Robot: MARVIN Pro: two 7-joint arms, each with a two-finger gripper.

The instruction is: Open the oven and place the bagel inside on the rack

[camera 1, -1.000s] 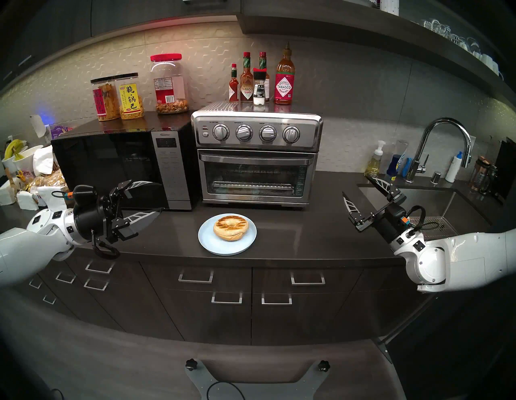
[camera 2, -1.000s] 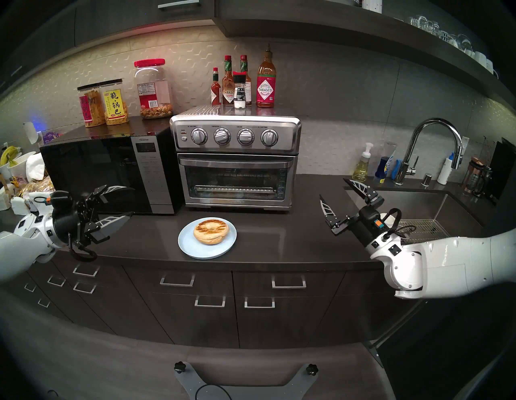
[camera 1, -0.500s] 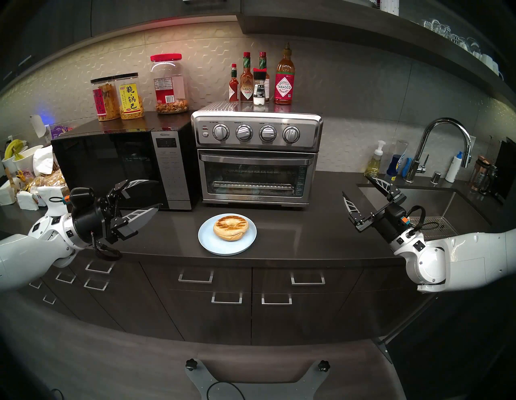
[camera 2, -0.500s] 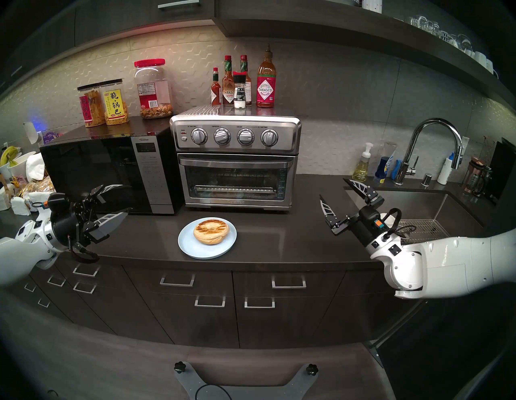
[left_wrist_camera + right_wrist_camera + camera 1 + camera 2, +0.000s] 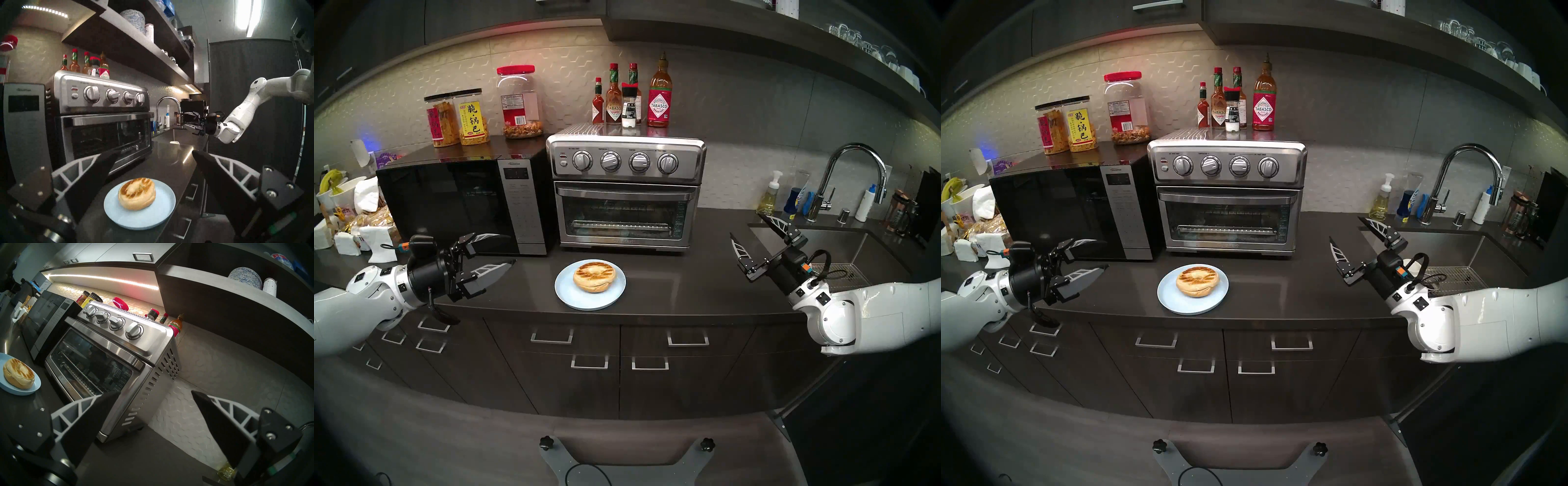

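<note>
Head stereo left: one oven [image 5: 625, 190] stands at the back of the counter [image 5: 680, 288], door shut, four knobs [image 5: 624, 163] in a row, the rack [image 5: 621, 225] visible through the glass. One bagel [image 5: 595, 275] lies on one pale blue plate [image 5: 566, 294] just before the oven, near the counter's front edge. The left gripper [image 5: 504, 248] hangs wide and empty before the microwave [image 5: 460, 203], well apart from the plate. The right gripper [image 5: 746, 226] is also wide and empty, over bare counter beside the sink [image 5: 836, 244].

Head stereo right: the same layout; five bottles [image 5: 1236, 101] stand on the oven [image 5: 1227, 197] top, three jars [image 5: 1090, 115] on the microwave.

Left wrist: the two fingers [image 5: 95, 171] spread wide, with the bagel [image 5: 136, 193] and plate [image 5: 163, 215] in the gap ahead, close to the counter's front edge.

Right wrist: fingers [image 5: 219, 426] wide apart, facing the oven's [image 5: 112, 361] right front corner; bare counter lies between
</note>
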